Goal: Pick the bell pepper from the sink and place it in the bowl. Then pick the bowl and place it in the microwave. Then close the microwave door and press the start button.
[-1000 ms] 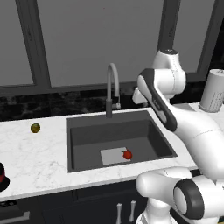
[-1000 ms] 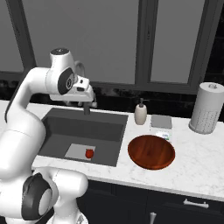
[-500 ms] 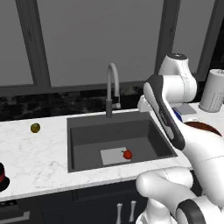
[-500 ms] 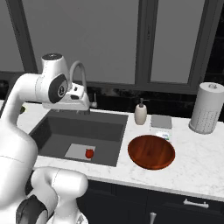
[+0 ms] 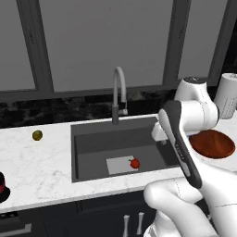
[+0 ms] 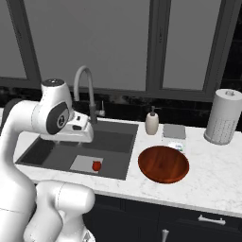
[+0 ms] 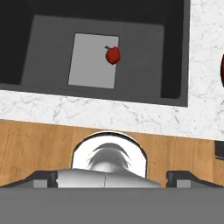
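1. An olive-green ball (image 5: 37, 135) lies on the counter (image 5: 41, 162), far left.
2. The bell pepper (image 5: 134, 163) rests on the sink (image 5: 92, 148) floor, well in front of the faucet (image 5: 118, 95).
3. Jaws released, short of the sink.
4. The bowl (image 6: 163, 164), soap bottle (image 6: 151, 122) and paper towel roll (image 6: 222, 117) stand right.

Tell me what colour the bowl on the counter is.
Reddish-brown bowl, clearest in the right base view.

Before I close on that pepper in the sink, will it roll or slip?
The bell pepper looks small and rounded, so a nudge would probably roll it across the flat pale rectangle under it. Its glossy red skin may be slippery. It seems light and firm; the tool stands open.
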Tool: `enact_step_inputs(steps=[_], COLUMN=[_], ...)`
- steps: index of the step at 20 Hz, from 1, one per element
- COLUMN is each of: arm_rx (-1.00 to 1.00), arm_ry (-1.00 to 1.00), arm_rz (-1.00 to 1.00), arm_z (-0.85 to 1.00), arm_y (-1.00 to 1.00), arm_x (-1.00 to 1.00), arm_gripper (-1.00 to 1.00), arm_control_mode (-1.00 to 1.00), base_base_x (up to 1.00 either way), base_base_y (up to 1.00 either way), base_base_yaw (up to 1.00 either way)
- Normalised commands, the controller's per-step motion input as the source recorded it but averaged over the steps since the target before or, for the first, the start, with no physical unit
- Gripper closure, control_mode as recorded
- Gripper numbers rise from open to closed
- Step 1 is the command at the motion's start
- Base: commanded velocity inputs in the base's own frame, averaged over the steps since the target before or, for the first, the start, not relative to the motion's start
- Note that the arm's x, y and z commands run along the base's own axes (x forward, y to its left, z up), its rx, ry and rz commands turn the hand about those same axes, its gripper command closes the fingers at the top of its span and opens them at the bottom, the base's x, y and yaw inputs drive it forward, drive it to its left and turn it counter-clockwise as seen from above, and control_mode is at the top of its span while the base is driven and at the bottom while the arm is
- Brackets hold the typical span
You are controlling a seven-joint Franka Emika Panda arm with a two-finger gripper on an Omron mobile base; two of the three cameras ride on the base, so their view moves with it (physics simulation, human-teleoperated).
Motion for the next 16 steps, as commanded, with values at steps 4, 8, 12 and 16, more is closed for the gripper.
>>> enact_step_inputs(steps=[4, 8, 12, 16], arm_rx=[0.00, 0.00, 0.00, 0.07], arm_ry=[0.18, 0.14, 0.07, 0.00], arm_rz=[0.00, 0.00, 0.00, 0.00], arm_z=[-0.65, -0.58, -0.44, -0.39], arm_y=[0.00, 0.00, 0.00, 0.00], arm_x=[0.07, 0.38, 0.73, 0.71], arm_gripper=[-1.00, -1.00, -1.00, -1.00], arm_control_mode=[-1.00, -1.00, -1.00, -1.00], base_base_x=[0.00, 0.00, 0.00, 0.00], base_base_y=[0.00, 0.00, 0.00, 0.00], base_base_yaw=[0.00, 0.00, 0.00, 0.00])
